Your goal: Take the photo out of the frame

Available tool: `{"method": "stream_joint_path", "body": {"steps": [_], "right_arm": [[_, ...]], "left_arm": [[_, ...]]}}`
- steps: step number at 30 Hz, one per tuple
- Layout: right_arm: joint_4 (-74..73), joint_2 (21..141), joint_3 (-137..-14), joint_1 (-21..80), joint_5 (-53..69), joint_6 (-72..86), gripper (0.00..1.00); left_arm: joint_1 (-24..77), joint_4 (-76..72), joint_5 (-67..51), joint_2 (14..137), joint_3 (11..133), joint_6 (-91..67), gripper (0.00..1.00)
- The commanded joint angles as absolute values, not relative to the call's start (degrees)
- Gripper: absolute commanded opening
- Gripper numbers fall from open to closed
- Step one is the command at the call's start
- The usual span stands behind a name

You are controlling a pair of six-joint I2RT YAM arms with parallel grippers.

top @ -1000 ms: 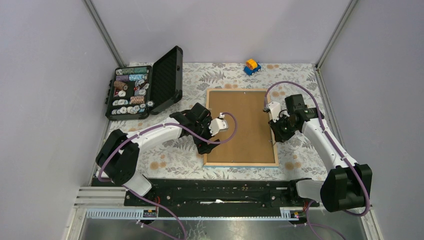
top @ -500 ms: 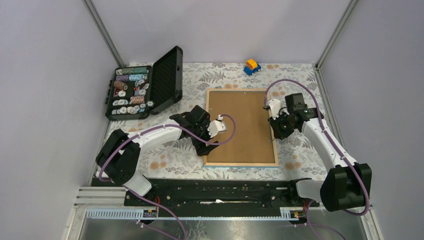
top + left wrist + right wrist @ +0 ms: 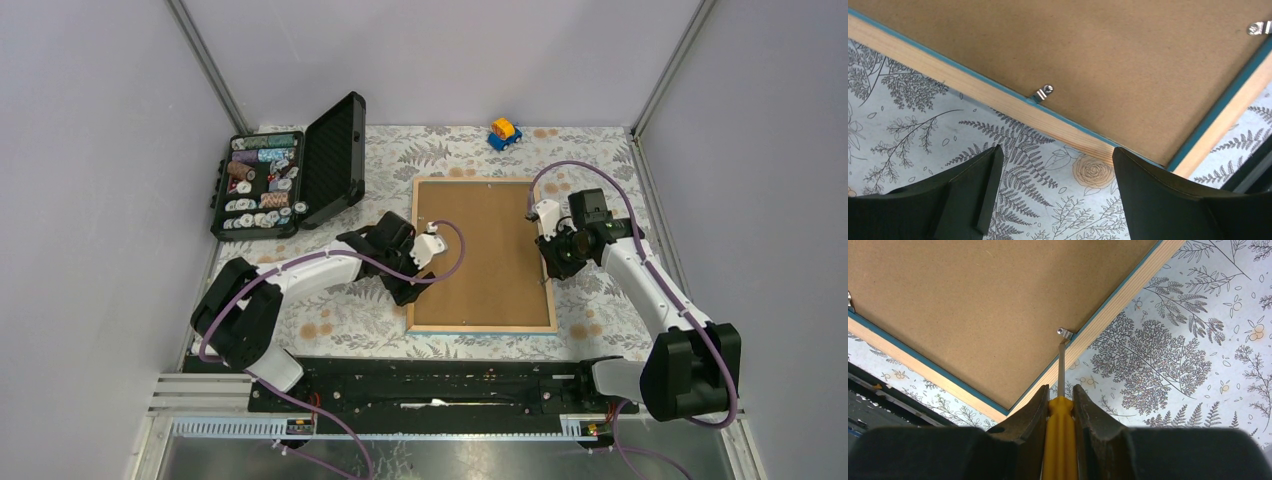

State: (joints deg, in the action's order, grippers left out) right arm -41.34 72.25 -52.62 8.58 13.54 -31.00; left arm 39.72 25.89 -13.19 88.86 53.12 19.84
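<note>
The frame (image 3: 420,255) lies face down on the floral table cloth, with its brown backing board (image 3: 485,250) facing up. The photo is hidden under the board. My left gripper (image 3: 408,290) is open and empty, just off the frame's left rim near the near-left corner. In the left wrist view its gripper (image 3: 1057,155) hovers over the cloth beside the wooden rim (image 3: 998,97), with a metal clip (image 3: 1044,92) ahead. My right gripper (image 3: 552,268) is shut on a yellow-handled screwdriver (image 3: 1061,440). The screwdriver's tip touches a metal clip (image 3: 1064,332) at the frame's right edge.
An open black case of poker chips (image 3: 265,185) stands at the far left. A small blue and orange toy car (image 3: 504,132) sits at the back behind the frame. Grey walls close in both sides. A black rail (image 3: 430,385) runs along the near edge.
My left gripper has drawn slightly left, away from the frame's rim. My right gripper with the screwdriver has shifted a little up along the frame's right edge.
</note>
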Motion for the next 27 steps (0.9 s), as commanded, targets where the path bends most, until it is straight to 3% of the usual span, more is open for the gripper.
{"method": "stream_joint_path", "body": {"steps": [1,12,27], "right_arm": [[-39.2,71.5,-51.2,8.8,11.5,-30.6,0.0],[-34.9,70.4,-50.3,8.9,10.2,-29.7,0.0],[-35.5,74.1,-51.1,9.0,17.4,-28.7,0.0]], "left_arm": [[39.2,19.4,-11.3,88.3,51.1,16.2,0.85],[39.2,18.3,-10.8,91.7,50.8,16.7,0.75],[39.2,18.6,-12.1,93.7,50.6,18.5,0.7]]}}
